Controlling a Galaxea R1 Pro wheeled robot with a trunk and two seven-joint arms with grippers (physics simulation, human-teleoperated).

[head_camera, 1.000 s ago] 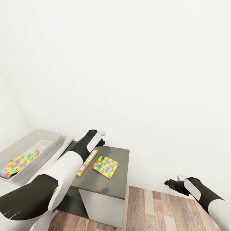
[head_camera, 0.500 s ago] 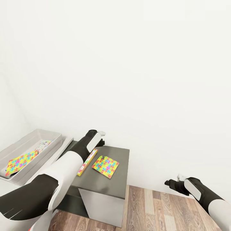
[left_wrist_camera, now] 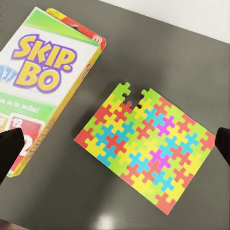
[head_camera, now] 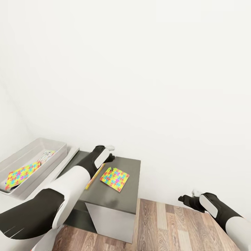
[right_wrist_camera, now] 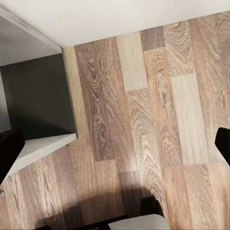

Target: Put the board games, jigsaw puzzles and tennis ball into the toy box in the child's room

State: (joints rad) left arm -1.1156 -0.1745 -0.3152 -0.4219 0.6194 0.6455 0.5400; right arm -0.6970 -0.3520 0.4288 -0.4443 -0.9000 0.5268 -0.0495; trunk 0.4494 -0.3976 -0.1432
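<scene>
left gripper [left_wrist_camera: 115, 143] has come down over jigsaw puzzle [left_wrist_camera: 146, 145] beside board game [left_wrist_camera: 45, 76], jaws wide, empty, right gripper [right_wrist_camera: 115, 146] open over floor [right_wrist_camera: 158, 96]

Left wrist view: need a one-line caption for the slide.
Open left gripper above a jigsaw puzzle and a Skip-Bo board game, lying apart on the dark grey side unit.

I count two jigsaw puzzles: one puzzle on the dark bench unit [head_camera: 114, 179], one puzzle in the toy box [head_camera: 21, 173]. One toy box [head_camera: 55, 157]. Two board games: the Skip-Bo box [left_wrist_camera: 40, 81] beside the bench puzzle, and a second game box [head_camera: 46, 155] in the tray. Two hands: my left hand [head_camera: 111, 157], my right hand [head_camera: 182, 199].
</scene>
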